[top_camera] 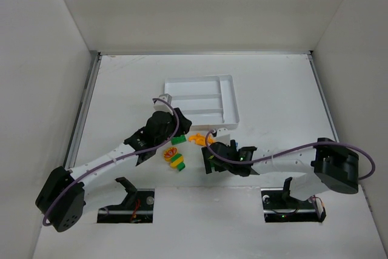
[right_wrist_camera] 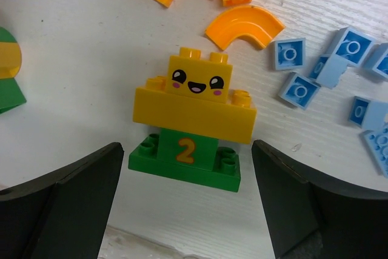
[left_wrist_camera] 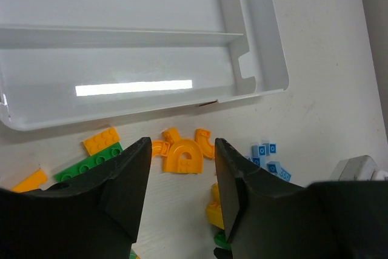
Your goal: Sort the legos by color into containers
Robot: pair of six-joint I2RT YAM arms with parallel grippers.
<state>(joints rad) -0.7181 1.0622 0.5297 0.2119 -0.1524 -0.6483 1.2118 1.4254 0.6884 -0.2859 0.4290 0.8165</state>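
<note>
— Where are the legos (top_camera: 177, 153) lying right now?

— They are all lying loose on the bench (top_camera: 121, 89), clustered just off the near edge of the tray (left_wrist_camera: 121, 59). The tray's compartments are showing nothing inside.

— Why is the left pincer (left_wrist_camera: 182, 150) hanging there?

— It is pointing down at the orange arch (left_wrist_camera: 183, 156) beside the tray's near edge, probably lining up for a pick. Its fingers are standing partly apart and are gripping nothing, with the arch showing in the gap below them.

— And the right pincer (right_wrist_camera: 185, 150)?

— It is spreading as wide as it goes, with one finger on each side of the yellow-and-green stack (right_wrist_camera: 193, 113), the one with the smiling face. I am judging that it is framing the stack to grab it whole. No finger is touching it.

— Is anything nearby worth watching?

— The pale blue bricks (right_wrist_camera: 297, 86) are sitting just beside that stack, so closing fingers could nudge them.
</note>
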